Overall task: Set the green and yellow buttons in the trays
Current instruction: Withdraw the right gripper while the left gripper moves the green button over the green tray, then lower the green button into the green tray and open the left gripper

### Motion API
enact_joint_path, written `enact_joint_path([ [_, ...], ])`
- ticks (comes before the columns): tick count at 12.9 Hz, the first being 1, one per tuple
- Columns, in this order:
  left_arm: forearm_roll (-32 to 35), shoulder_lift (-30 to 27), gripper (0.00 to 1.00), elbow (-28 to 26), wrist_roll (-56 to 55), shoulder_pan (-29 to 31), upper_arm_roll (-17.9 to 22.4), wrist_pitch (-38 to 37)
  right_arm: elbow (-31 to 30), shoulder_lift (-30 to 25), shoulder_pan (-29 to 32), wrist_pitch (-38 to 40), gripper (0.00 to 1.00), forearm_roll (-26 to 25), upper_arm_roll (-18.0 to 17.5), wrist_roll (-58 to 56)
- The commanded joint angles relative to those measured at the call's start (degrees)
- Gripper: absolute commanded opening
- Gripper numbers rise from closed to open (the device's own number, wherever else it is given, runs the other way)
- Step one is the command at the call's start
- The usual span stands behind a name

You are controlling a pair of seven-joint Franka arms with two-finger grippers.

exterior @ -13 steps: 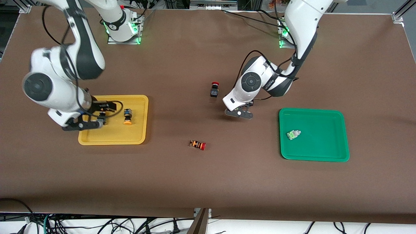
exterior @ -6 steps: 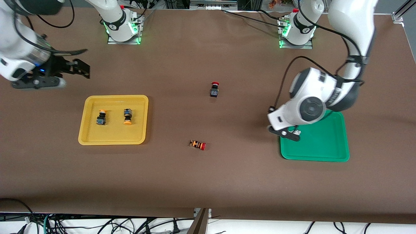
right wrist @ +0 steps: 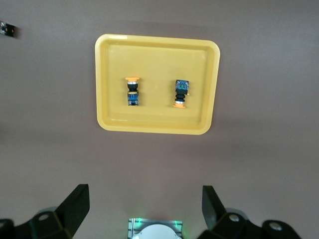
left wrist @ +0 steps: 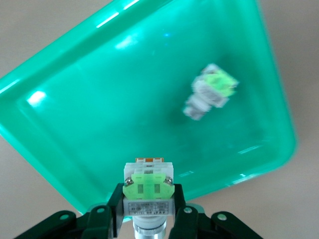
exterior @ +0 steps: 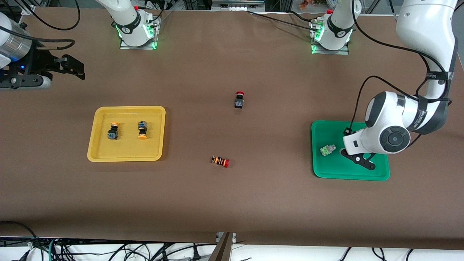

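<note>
A: What is hidden or cut off?

B: In the front view the left arm's wrist covers part of the green tray, and the switch it carries cannot be seen there. The right gripper sits at the picture's edge, high over bare table toward the right arm's end.

A: What does the left gripper hold?

B: Its fingers are closed on a whitish-clear switch with a bright green face, over the green tray. A second green switch lies in that tray, blurred in the left wrist view.

A: And the right one?

B: Its fingers are spread wide, with nothing between them. The yellow tray, glossy plastic with rounded corners, holds two dark-bodied switches with round orange-yellow caps, side by side and apart.

A: Anything else?

B: A red-capped black switch and an orange-striped one lie on the matte brown cloth between the trays.
</note>
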State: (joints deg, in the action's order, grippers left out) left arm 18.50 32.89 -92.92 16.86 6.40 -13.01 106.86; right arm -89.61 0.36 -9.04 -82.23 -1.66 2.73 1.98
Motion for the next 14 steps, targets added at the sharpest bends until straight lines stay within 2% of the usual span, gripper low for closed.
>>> enact_joint_path([
  [1,2.06,3.40,0.00,-1.55,5.36,4.04,-0.88,6.58,3.04,1.75,0.51,1.90,1.00,-0.89,-0.36,-1.10],
  [2,2.06,3.67,0.18,-2.69,6.51,5.01,-0.88,8.96,3.13,1.84,0.42,1.81,1.00,-1.15,-0.27,-1.10],
  [3,2.06,3.59,0.82,-2.88,6.70,5.02,-0.88,9.24,3.13,1.84,0.42,1.73,1.00,-1.15,-0.27,-1.10],
  [4,1.97,2.98,1.00,-2.79,6.35,4.76,-1.23,8.64,3.13,1.84,0.68,1.81,1.00,-1.15,-0.27,-1.10],
  [7,0.92,-0.17,1.00,-1.82,6.00,4.50,-1.58,7.49,3.13,1.84,0.51,1.73,1.00,-1.07,-0.27,-1.01],
  [9,-0.83,-4.39,1.00,-0.60,4.77,4.50,-3.94,6.27,3.13,1.93,0.42,1.72,1.00,-1.07,-0.27,-1.01],
  [11,-2.06,-7.03,1.00,4.56,2.84,4.50,-5.53,0.23,3.13,2.01,0.51,1.64,1.00,-1.15,-0.27,-1.01],
  [14,-5.06,-9.33,1.00,15.19,2.22,4.50,-6.94,-12.41,3.22,2.37,0.51,1.81,1.00,-1.15,-0.27,-1.01],
])
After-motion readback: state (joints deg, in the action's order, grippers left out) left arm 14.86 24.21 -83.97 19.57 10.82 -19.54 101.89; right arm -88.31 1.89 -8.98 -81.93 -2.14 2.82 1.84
